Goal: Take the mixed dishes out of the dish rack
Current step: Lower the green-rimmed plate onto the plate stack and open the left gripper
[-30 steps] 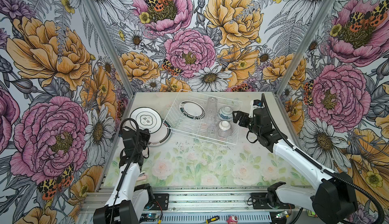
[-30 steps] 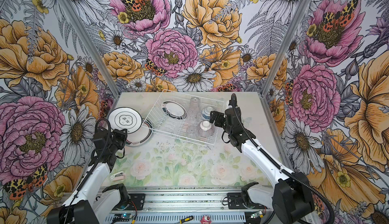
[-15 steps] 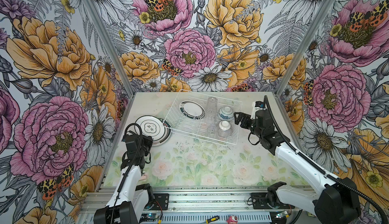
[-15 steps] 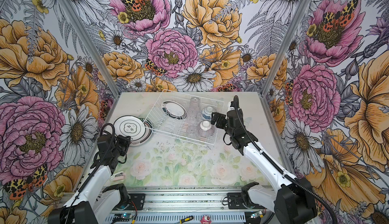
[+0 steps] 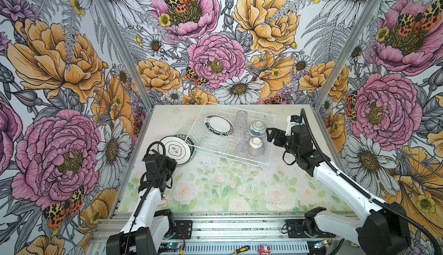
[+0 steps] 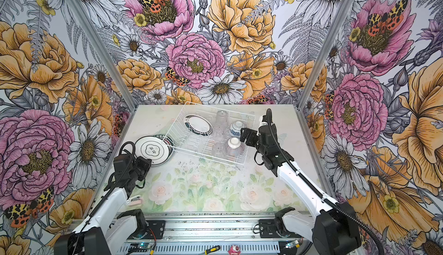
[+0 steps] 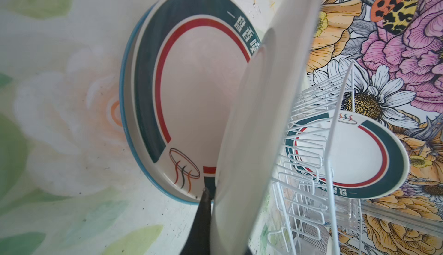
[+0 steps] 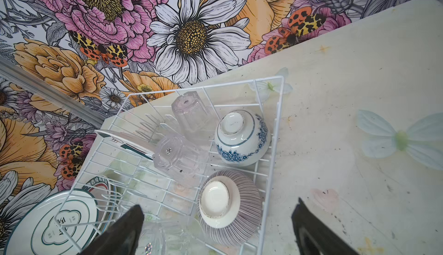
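Observation:
My left gripper (image 5: 167, 163) is shut on the rim of a white plate (image 5: 176, 149) with a dark ring and mark on its upper face. It holds the plate tilted just above a stack of plates (image 7: 191, 86) lying left of the dish rack (image 5: 239, 156). The rack holds a leaning dark-rimmed plate (image 5: 218, 128), clear tumblers (image 8: 191, 112), a blue-patterned bowl (image 8: 242, 138) and a grey-striped bowl (image 8: 230, 206), both upside down. My right gripper (image 5: 272, 135) is open at the rack's right side, above the grey-striped bowl, with nothing between its fingers (image 8: 129, 225).
The flower-printed table (image 5: 239, 189) is walled on three sides. The rack sits slanted at the back middle. A small pink and white object (image 6: 134, 201) lies at the front left beside my left arm. A screwdriver (image 5: 241, 250) lies on the front rail.
My left gripper has brought the plate forward, to the right and down over the stack beside the rack. The right gripper has stayed open and barely shifted.

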Motion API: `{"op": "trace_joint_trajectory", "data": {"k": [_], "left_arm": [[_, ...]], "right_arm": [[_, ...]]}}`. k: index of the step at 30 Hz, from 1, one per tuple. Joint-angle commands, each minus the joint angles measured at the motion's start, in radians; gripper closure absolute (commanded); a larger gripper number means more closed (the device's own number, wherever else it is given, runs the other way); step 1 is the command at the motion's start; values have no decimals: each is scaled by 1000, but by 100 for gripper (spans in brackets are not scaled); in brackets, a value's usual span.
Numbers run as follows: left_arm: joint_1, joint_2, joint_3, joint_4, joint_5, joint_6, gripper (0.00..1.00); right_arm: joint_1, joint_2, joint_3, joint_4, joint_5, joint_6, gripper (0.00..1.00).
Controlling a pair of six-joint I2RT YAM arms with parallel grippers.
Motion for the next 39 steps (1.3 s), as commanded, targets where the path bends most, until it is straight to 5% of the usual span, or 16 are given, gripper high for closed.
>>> {"op": "trace_joint_trajectory", "data": {"k": [1, 14, 24, 27, 39], "left_arm": [[-9, 21, 36, 40, 52, 38, 94], [-9, 31, 58, -3, 76, 60, 46], [-14, 11, 90, -65, 109, 101, 26], [-23, 5, 108, -105, 98, 117, 3], [-48, -45, 142, -227, -3, 144, 1]], "right_arm": [[-6, -6, -7, 11, -12, 8, 3], [-8, -15, -11, 11, -8, 6, 3], [-13, -12, -10, 11, -9, 3, 3], [-16, -13, -11, 10, -10, 3, 3], [-26, -22, -15, 4, -5, -9, 3]]}}
